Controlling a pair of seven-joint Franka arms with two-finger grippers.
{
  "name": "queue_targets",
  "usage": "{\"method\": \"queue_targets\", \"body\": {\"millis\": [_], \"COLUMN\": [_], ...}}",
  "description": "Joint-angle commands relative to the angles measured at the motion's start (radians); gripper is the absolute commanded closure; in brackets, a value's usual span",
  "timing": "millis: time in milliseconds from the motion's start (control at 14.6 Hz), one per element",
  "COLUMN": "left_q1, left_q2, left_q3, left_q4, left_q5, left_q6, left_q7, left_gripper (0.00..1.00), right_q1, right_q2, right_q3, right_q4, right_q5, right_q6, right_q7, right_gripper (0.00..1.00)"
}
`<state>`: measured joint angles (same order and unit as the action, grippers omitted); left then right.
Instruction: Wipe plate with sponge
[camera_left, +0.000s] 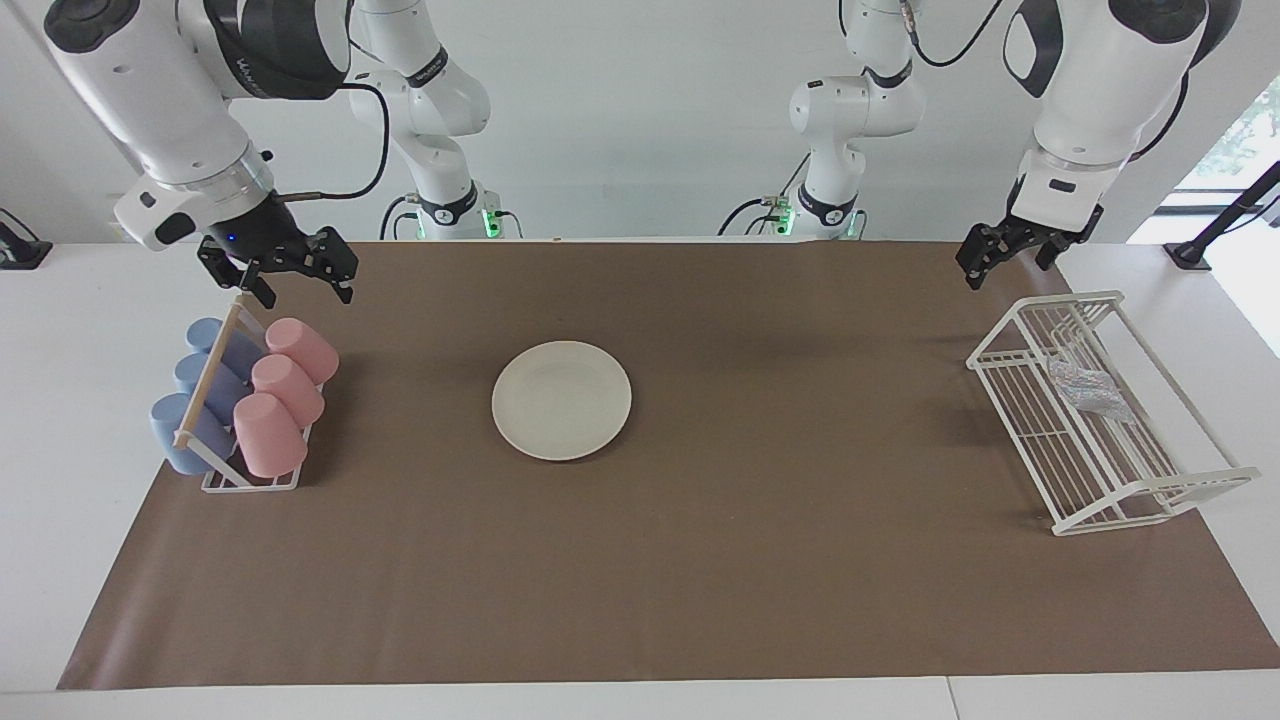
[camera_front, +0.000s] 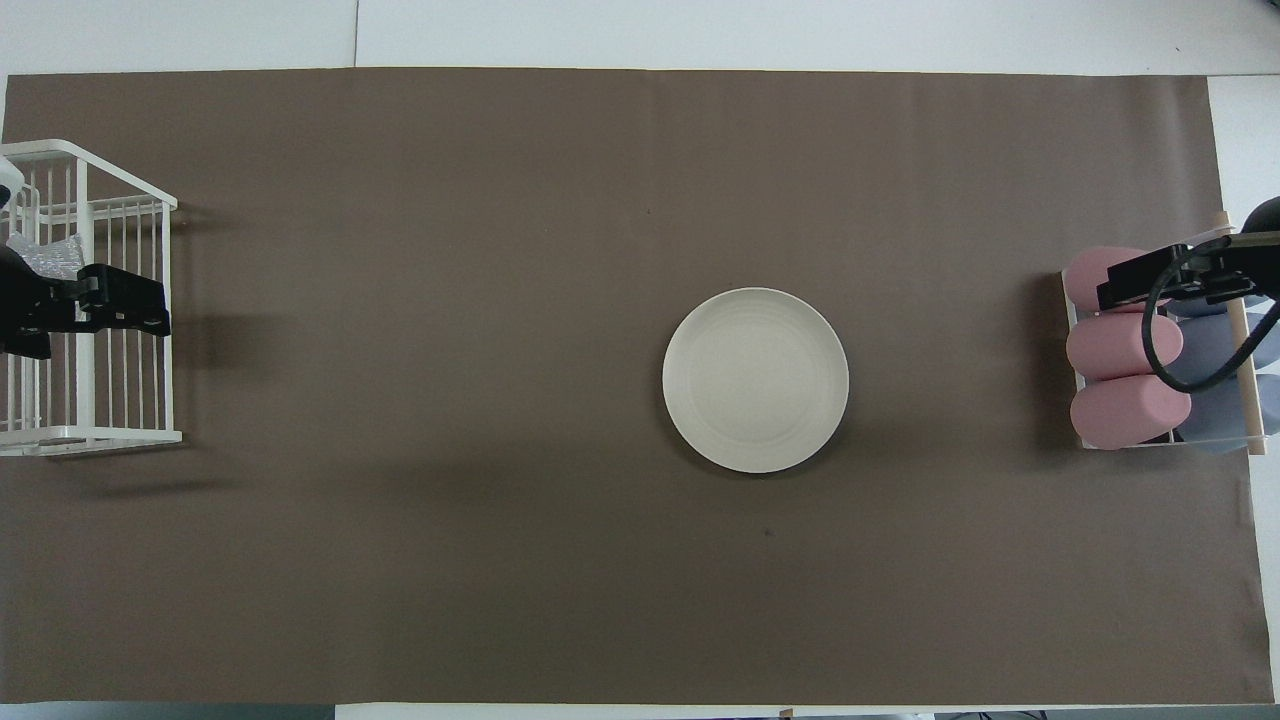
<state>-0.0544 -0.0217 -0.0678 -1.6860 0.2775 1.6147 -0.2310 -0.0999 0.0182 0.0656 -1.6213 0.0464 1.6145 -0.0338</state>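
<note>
Brown paper covers the tabletop (camera_left: 640, 600) nearest the facing camera; on it I see the plate (camera_left: 561, 400) lying bare mid-table, well apart from the white wire rack (camera_left: 1105, 420) at the left arm's end, where the sponge (camera_left: 1088, 390) rests inside. Nearer the robots, my left gripper (camera_left: 1003, 248) hangs over the rack's nearer edge and my right gripper (camera_left: 290, 272) waits over the cup rack (camera_left: 245, 410), both with jaws spread and holding nothing. I judge the fetching step not yet begun: next, the left jaws must descend into the rack and pinch the floppy mesh.
</note>
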Motion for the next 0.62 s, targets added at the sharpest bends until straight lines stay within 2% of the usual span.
{"method": "queue_targets", "body": {"millis": [0, 206, 343, 549], "left_q1": [-0.018, -0.041, -0.027, -0.007], "left_q2": [0.07, 0.189, 0.212, 0.246], "left_q3": [0.008, 0.006, 0.008, 0.009], "left_q4": [-0.029, -0.029, -0.047, -0.093], "left_q5": [0.173, 0.411, 0.5, 0.557], "left_q6": [0.074, 0.12, 0.174, 0.255], "left_q7": [-0.048, -0.191, -0.194, -0.31], "left_gripper": [0.0, 0.0, 0.0, 0.0], "right_q1": [0.025, 0.084, 0.127, 0.161], "right_q2": [-0.02, -0.02, -0.023, -0.023], "right_q3": [0.007, 0.007, 0.007, 0.008], "right_q4": [0.003, 0.029, 0.04, 0.041], "right_q5": [0.009, 0.007, 0.004, 0.006], "right_q6": [-0.013, -0.016, -0.015, -0.025], "right_q7": [0.072, 0.179, 0.274, 0.411], "right_gripper": [0.0, 0.0, 0.0, 0.0]}}
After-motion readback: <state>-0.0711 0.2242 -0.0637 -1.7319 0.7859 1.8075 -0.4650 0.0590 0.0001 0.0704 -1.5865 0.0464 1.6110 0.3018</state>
